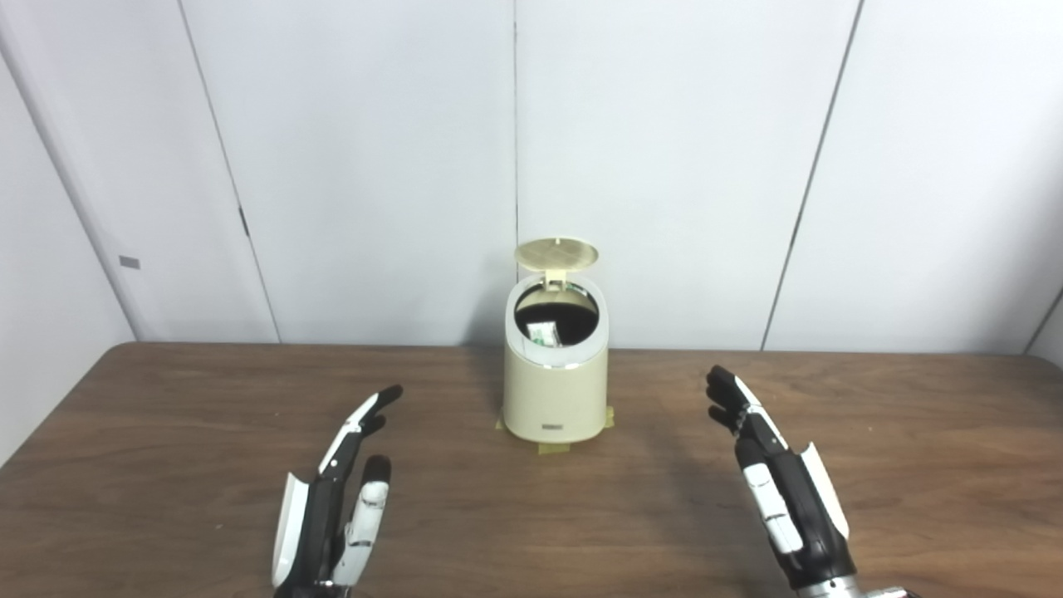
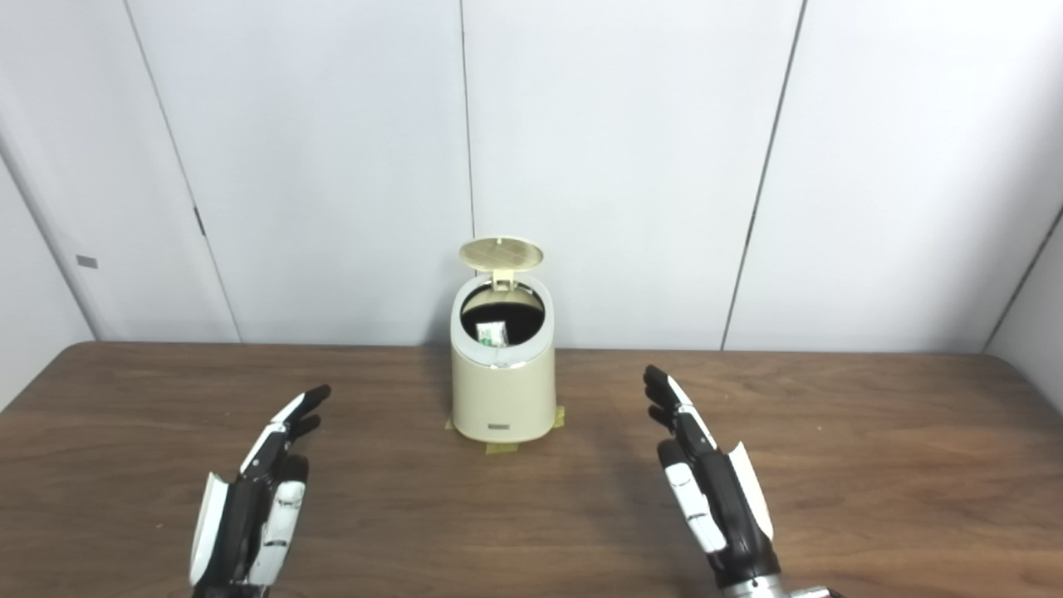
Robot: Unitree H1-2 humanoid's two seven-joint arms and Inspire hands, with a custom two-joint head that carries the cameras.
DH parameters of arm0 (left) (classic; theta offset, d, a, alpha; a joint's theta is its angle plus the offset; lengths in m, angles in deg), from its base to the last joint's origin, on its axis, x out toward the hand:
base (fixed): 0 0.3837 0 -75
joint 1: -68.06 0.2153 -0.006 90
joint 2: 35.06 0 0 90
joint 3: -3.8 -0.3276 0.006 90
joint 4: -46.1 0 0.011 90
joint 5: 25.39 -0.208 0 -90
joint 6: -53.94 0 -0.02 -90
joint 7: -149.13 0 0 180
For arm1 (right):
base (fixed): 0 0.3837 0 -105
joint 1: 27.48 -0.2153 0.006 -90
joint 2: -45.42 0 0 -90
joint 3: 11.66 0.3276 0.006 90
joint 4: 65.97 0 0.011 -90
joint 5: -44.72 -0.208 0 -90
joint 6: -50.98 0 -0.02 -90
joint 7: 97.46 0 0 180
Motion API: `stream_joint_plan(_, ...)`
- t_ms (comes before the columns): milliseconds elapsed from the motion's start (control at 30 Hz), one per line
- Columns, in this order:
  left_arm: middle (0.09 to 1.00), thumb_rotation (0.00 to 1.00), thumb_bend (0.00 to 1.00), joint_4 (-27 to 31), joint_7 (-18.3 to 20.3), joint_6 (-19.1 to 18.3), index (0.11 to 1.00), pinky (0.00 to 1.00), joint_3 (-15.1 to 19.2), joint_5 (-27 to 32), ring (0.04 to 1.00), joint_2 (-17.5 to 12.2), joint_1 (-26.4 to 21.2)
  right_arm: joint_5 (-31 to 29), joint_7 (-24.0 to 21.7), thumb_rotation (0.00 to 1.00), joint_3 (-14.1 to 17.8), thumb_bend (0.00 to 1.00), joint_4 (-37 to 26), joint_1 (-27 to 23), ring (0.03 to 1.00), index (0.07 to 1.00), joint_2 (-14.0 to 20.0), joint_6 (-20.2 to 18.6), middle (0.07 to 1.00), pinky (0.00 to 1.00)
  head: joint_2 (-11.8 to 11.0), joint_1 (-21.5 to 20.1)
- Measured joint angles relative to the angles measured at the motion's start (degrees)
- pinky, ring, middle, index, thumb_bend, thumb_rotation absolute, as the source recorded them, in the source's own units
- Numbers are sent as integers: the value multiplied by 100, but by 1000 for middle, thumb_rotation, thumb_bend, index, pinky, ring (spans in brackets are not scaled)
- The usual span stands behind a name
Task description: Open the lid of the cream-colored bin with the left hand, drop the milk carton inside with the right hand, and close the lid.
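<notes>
The cream-colored bin (image 1: 555, 390) stands at the far middle of the wooden table (image 1: 166, 465), taped down at its base. Its round lid (image 1: 556, 252) is tipped up and back, leaving the mouth uncovered. Inside the dark opening lies the milk carton (image 1: 544, 334), white with green print, only partly showing. My left hand (image 1: 336, 498) hovers open over the table, well to the front left of the bin, holding nothing. To the front right of the bin my right hand (image 1: 776, 482) is also open, fingers stretched out, and it touches nothing.
Yellow tape tabs (image 1: 555, 447) stick out from under the bin. White wall panels (image 1: 664, 166) rise directly behind the table's far edge.
</notes>
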Motion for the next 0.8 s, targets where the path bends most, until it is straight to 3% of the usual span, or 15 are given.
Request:
stream_joint_plan(200, 851, 998, 473, 79, 188, -370, 831, 953, 122, -36, 936, -1, -82, -28, 0, 915, 153, 224, -45, 52, 897, 870, -60, -48, 886, 879, -26, -9)
stream_joint_plan(333, 840, 1000, 511, 330, 584, -1154, 818, 958, 173, -229, 937, -97, -308, -55, -1, 957, 193, 189, -26, 49, 872, 854, -99, -37, 871, 821, -105, -70)
stream_joint_plan(400, 845, 1000, 544, 577, 731, -1388, 824, 976, 218, -319, 942, -182, -579, -62, -7, 973, 190, 175, -5, 49, 853, 842, -99, -9, 861, 775, -105, -70)
stream_joint_plan(533, 844, 1000, 642, 866, 904, -2016, 834, 998, 211, -838, 974, -185, -1408, -15, 8, 975, 178, 188, 21, 34, 853, 844, -113, 104, 861, 775, -211, -132)
stream_joint_plan(667, 843, 1000, 727, 976, 1223, -2883, 823, 1000, -46, -1715, 961, -90, -2195, -29, 16, 985, 174, 187, 57, -1, 865, 848, -150, 121, 867, 810, -211, -71)
stream_joint_plan(800, 853, 1000, 787, 999, 1410, -3333, 832, 1000, -316, -2382, 964, -14, -2868, -32, 33, 1000, 190, 194, 91, -17, 884, 866, -178, 122, 876, 863, -211, -70)
